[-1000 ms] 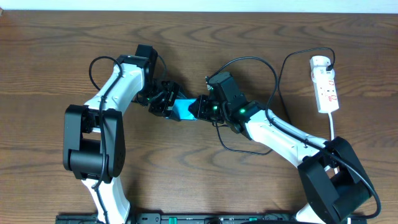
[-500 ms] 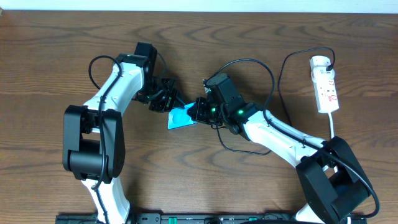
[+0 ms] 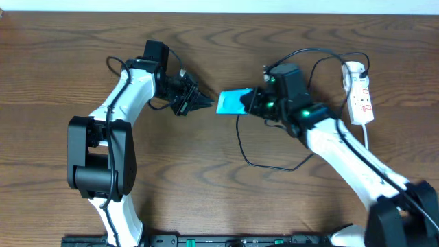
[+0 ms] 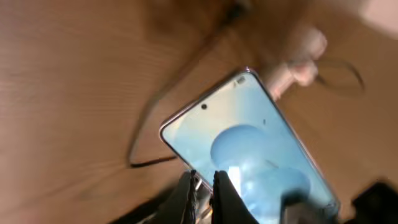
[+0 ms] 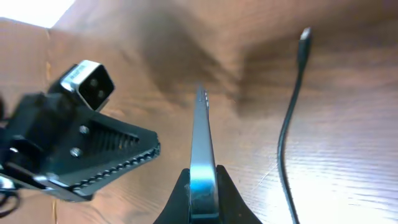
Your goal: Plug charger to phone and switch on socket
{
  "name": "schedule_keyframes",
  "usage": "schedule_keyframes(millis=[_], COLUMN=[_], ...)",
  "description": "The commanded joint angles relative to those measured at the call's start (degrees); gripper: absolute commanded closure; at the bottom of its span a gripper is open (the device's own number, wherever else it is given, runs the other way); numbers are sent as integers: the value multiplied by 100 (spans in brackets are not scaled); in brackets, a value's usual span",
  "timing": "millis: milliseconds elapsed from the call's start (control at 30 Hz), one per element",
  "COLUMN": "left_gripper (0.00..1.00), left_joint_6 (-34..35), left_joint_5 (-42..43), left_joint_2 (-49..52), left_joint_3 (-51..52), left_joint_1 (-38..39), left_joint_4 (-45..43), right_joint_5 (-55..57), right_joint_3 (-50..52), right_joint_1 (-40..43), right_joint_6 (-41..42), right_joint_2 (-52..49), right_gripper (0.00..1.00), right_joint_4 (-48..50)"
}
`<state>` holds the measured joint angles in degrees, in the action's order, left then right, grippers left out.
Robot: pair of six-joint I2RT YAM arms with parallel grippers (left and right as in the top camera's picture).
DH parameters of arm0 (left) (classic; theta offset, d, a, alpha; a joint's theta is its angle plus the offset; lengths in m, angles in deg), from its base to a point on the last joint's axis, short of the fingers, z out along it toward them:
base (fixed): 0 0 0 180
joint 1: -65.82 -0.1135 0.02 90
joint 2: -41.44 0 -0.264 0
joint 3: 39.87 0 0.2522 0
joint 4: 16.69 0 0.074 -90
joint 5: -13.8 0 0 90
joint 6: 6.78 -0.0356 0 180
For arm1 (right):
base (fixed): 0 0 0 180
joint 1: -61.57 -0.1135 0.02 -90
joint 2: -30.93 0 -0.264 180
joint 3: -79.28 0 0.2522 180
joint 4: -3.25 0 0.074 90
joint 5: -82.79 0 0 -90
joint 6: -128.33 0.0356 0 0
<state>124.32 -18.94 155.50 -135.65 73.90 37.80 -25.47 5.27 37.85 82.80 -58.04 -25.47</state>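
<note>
phone (image 4: 249, 149) bottom end cut off, charger (image 5: 290, 109) tip blurred

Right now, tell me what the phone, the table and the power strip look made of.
Phone: glossy glass face, reflections on the lit screen; thin shiny edge, probably metal. Table: wood or wood-look laminate, brown grain lines, satin sheen. Power strip: smooth white plastic, moulded body, likely.
</note>
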Motion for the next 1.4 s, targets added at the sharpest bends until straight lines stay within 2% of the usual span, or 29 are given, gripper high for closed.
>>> schedule_keyframes(millis=[0, 133, 400, 667, 800, 833, 867, 1033, 1367], left_gripper=[92, 93, 93, 93, 92, 91, 83, 74, 69], left_joint_6=[-1259, -1228, -442, 87, 905, 1108, 1388, 2378, 3471], left_joint_5=[1440, 2656, 3084, 3018, 2542, 2406, 2258, 2059, 1412], left_joint_2=[-116, -116, -116, -116, -114, -116, -114, -114, -114], left_joint_3=[-72, -72, -72, -72, -72, -72, -72, -72, -72], left_joint_1=[-13, -13, -13, -15, -13, -13, -13, -13, -13], left_joint_4=[-396, -922, -916, -949, -1290, -1419, -1639, -2417, -3348], right_joint_5=[125, 146, 553, 1137, 1419, 1464, 1521, 1532, 1532], right_joint_3=[-90, -90, -90, -90, -90, -90, -90, -90, -90], right_joint_1=[236, 400, 452, 240, 7, -37, -83, -94, -271], right_joint_6=[-127, 136, 994, 1788, 2111, 2157, 2175, 2321, 2804], right_joint_2=[341, 400, 396, 345, 269, 251, 245, 205, 162], right_gripper=[99, 99, 99, 99, 99, 99, 99, 99, 99], right_joint_4=[20, 63, 807, 1340, 1488, 1545, 1646, 1888, 2015])
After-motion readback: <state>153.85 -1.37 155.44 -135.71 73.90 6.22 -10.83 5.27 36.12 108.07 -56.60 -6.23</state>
